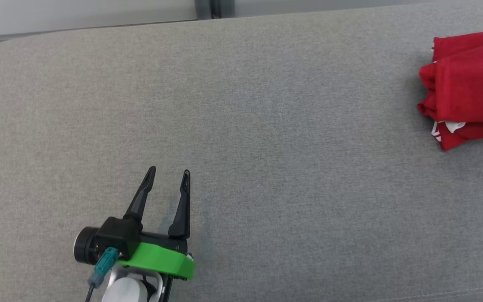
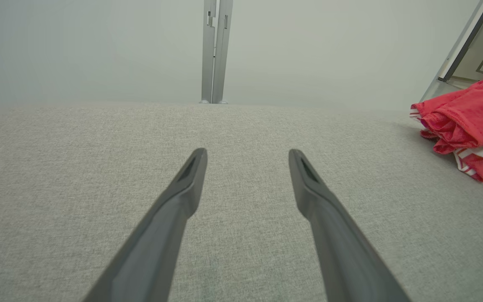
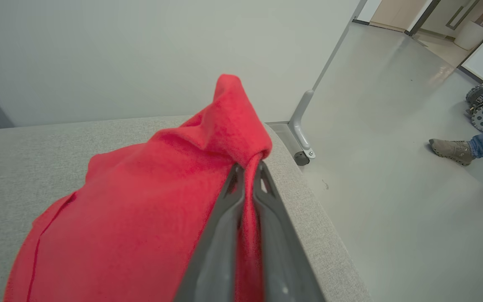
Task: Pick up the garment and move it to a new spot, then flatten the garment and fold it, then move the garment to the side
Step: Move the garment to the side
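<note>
Here, your right end effector (image 3: 247,167) clamped on the red garment (image 3: 141,201), right side of the desk (image 1: 241,126), left end effector (image 1: 169,170) apart.

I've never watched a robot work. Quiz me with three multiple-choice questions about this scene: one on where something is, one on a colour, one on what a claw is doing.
1. Seen from the head, where on the grey fabric surface does the red fabric garment lie?
A) far right
B) centre
C) lower left

2. What colour is the plastic ring behind the left claw?
A) blue
B) green
C) yellow

3. What is the right claw doing?
A) standing open, holding nothing
B) shut on the garment
C) gripping a cup

Answers:
1 A, it sits at the picture's right edge.
2 B, the ring is bright green.
3 B, red cloth is pinched between its fingers.
</note>
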You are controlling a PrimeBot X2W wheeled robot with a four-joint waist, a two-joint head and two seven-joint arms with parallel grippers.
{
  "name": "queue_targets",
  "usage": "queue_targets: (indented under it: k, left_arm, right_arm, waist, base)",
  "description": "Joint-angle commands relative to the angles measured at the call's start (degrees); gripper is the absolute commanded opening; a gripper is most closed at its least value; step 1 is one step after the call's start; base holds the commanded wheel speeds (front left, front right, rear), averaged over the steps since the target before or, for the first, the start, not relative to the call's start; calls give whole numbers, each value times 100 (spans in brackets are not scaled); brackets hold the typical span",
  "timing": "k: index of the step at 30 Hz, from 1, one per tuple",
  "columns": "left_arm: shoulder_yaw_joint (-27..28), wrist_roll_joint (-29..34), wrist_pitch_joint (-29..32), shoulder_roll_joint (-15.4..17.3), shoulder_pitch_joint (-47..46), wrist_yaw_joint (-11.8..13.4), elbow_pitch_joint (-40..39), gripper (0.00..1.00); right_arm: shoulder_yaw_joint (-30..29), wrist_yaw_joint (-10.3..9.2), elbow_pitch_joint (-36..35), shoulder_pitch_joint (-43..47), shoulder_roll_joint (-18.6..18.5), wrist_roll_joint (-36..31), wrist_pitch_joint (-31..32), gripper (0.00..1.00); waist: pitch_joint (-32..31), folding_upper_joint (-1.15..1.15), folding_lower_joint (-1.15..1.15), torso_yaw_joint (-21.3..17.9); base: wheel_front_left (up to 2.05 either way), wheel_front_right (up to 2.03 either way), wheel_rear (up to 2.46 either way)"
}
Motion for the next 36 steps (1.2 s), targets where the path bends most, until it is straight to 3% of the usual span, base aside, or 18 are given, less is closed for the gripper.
queue_targets:
  k: [1, 5, 7, 8, 9, 15, 22, 36]
  left_arm:
    - [-19, 58, -17, 17, -128, -40, 8, 100]
    - [-67, 132, -16, 16, -190, -77, 21, 100]
    - [-69, 157, -17, 16, -207, -85, 27, 100]
    - [-63, 177, -17, 16, -213, -95, 32, 100]
    - [-56, 190, -17, 16, -223, -99, 36, 100]
    - [-6, 209, -17, 16, -262, -112, 53, 100]
    - [21, 219, -17, 16, -314, -121, 65, 100]
    - [275, -14, -17, 16, -293, -63, 153, 100]
  right_arm:
    - [-147, -2, 111, -48, -64, -176, -19, 0]
    - [-692, -3, 388, 11, -310, -729, -239, 0]
    - [-957, -2, 443, 16, -329, -1040, -400, 42]
    - [-1099, -2, 480, 34, -305, -1213, -486, 86]
    - [-1202, -2, 493, 51, -292, -1341, -567, 100]
    - [-1688, -2, 528, -72, -39, -1965, -939, 100]
    - [-1746, -3, 730, -226, 254, -2294, -1277, 100]
    - [-909, -2, 1233, -447, 803, -1865, -2079, 100]
  waist:
    - [239, 0, 0, 236]
    - [438, 0, 0, 405]
    - [518, 0, 0, 459]
    - [552, 0, 0, 476]
    - [581, 0, 0, 486]
    - [664, 0, 0, 448]
    - [638, 0, 0, 307]
    - [15, 0, 0, 123]
  base:
    - [0, 0, 0]
    - [0, 0, 0]
    - [0, 0, 0]
    - [0, 0, 0]
    - [0, 0, 0]
    - [0, 0, 0]
    - [0, 0, 0]
    - [0, 0, 0]
